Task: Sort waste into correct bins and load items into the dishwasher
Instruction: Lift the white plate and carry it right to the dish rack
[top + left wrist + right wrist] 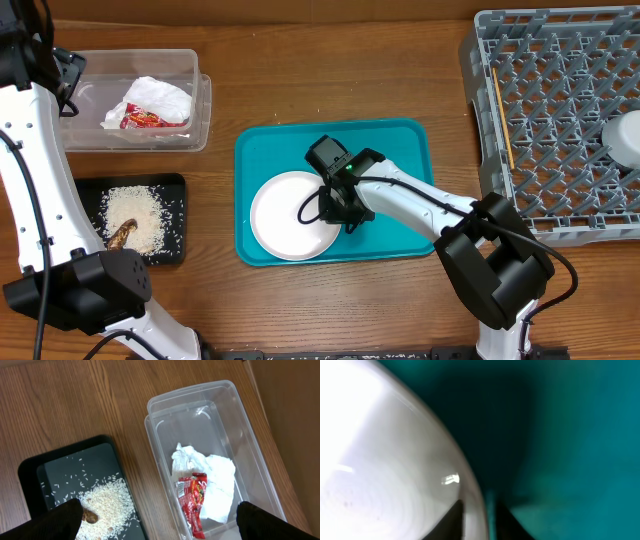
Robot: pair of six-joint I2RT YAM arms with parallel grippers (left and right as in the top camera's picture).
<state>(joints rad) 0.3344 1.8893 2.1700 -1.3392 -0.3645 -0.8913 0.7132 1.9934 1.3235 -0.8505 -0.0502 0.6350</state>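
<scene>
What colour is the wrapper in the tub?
The wrapper is red with light print; left wrist view shows it best.

**Left arm parked high and open, right arm down low at mid-table**

Your left arm [40,190] rises from its base at the near left and stretches towards the far left corner, with the wrist held high. The left gripper [162,522] faces downward with its jaws spread wide. In the wrist view, its two dark fingertips [62,520] sit at opposite bottom corners.

Your right arm [420,200] leaves its base at the near right and reaches left to the middle of the table, elbow bent, forearm sloping down. The right gripper [348,212] points downward and sits very low. Its wrist view is blurred. Two dark fingertips [454,519] show with a narrow gap between them, and you cannot tell from this whether they are clamped.
</scene>
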